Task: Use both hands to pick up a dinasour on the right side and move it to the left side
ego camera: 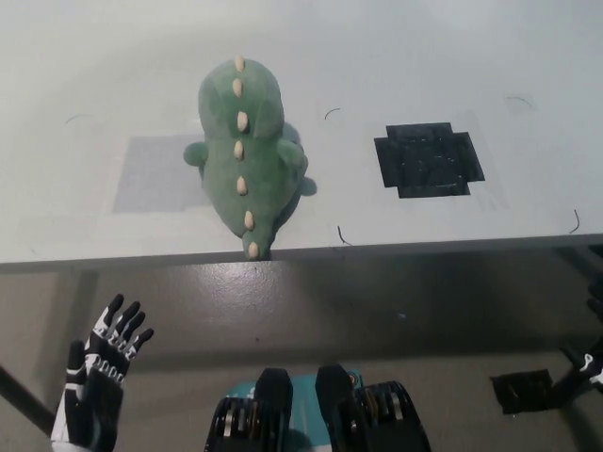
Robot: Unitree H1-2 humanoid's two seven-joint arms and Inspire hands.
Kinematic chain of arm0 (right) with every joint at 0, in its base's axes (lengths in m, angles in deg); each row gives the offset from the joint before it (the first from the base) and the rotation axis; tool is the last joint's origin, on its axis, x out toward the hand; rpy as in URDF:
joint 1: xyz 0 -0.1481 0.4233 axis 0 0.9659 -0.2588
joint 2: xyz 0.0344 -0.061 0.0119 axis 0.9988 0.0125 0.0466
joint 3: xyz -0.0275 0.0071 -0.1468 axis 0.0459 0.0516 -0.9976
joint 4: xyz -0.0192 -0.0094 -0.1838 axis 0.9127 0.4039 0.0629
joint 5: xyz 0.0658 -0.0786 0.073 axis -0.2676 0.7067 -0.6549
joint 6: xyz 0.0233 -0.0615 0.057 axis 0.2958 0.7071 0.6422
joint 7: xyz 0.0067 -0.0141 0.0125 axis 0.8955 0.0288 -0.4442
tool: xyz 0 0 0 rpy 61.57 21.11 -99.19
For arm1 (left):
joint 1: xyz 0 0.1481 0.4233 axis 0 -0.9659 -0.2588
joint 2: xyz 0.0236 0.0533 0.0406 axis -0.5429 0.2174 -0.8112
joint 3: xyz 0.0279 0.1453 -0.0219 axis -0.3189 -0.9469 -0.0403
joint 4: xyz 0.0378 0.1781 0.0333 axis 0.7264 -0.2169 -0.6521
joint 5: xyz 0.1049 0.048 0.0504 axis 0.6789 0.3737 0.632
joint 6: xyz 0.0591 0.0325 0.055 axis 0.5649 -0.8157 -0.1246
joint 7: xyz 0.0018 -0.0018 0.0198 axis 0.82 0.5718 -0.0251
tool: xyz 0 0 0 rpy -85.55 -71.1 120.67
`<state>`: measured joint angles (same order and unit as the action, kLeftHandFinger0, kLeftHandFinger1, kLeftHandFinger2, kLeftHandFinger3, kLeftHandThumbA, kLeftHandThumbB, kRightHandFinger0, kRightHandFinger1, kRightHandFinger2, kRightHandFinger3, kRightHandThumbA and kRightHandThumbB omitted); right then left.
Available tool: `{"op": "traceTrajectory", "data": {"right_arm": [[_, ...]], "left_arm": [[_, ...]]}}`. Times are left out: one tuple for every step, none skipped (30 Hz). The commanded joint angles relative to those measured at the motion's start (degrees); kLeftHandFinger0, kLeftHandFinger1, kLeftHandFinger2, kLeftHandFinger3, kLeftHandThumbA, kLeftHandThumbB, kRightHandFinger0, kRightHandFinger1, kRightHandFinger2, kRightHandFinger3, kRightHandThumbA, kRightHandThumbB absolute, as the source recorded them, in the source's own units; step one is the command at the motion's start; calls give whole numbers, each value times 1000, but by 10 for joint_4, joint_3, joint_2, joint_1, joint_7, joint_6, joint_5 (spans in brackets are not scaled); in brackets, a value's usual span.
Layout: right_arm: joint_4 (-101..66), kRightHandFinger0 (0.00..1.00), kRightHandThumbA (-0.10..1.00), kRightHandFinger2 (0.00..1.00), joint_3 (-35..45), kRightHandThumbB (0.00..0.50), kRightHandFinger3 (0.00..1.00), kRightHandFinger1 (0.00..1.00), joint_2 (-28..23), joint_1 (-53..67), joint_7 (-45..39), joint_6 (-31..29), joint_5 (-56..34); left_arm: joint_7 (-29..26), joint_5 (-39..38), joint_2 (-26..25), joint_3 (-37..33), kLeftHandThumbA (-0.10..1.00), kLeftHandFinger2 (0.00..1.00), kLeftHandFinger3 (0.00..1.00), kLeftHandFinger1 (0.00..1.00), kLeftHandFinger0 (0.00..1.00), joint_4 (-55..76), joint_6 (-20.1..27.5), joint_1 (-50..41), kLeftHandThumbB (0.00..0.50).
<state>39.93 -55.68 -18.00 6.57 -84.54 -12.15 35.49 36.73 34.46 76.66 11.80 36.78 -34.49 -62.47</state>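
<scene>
A pale grey tabletop [424, 56] fills the upper part of the head view, its front edge running straight across the middle, with a darker grey floor showing below it.

Nearest, at the lower left and short of the table edge, the white left hand [94, 388] is raised with its dark palm side showing and its fingers spread apart; it holds nothing and is well apart from the toy. At the lower right edge only a sliver of the black right hand [591, 358] is visible, too little to tell whether it is spread or closed.

On the tabletop, the green plush dinosaur with a row of cream spikes down its back [245, 155] lies flat, its tail tip reaching the front edge and its head pointing away from the robot. Its left side overlaps the edge of a light grey rectangular patch [151, 174] on the left of the tabletop. To the right, apart from the toy, sits a black cross-shaped mat [429, 158], with nothing on it. A few short dark curved marks are scattered on the surface.

Judged from this layout, the dinosaur sits between the black mat and the grey patch, leaning toward the left marker, and neither hand touches it. Either the carry is finished and the hands are back, or the grasp has not begun. If the latter, both hands would need to move forward over the table and close on the toy's flanks from either side.
</scene>
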Motion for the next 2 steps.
{"op": "traceTrajectory", "data": {"right_arm": [[-29,1000,1000,1000,6,254,1000,1000,-5,-1,1,-8,-19],[-29,1000,1000,1000,6,254,1000,1000,-5,-1,1,-8,-19]], "left_arm": [[-11,9,-4,6,1000,1000,1000,1000,1000,18,12,4,367],[-11,9,-4,6,1000,1000,1000,1000,1000,18,12,4,367]]}}
